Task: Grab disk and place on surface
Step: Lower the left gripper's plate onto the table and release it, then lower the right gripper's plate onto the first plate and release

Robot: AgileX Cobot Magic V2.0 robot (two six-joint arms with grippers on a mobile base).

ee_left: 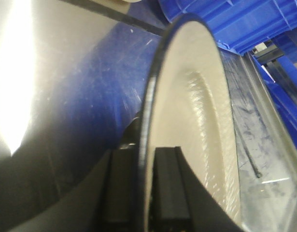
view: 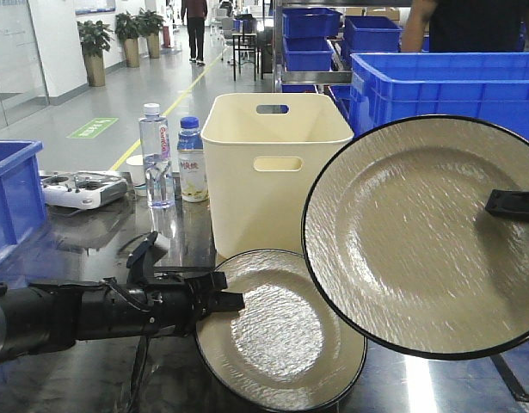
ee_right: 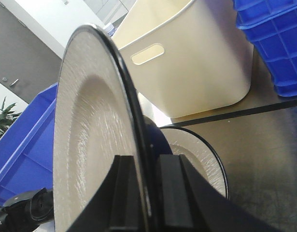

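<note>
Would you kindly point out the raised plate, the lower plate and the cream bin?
raised plate (view: 406,237): front view, its well.
lower plate (view: 286,331): front view, its well.
cream bin (view: 255,206): front view, front wall.

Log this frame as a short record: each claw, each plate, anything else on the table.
left claw: shut on the rim of the lower plate
lower plate: low at the tabletop, in front of the beige bin
right claw: shut on the rim of the raised plate
raised plate: held in the air, face toward the front camera
also: two bottles beside the bin
</note>
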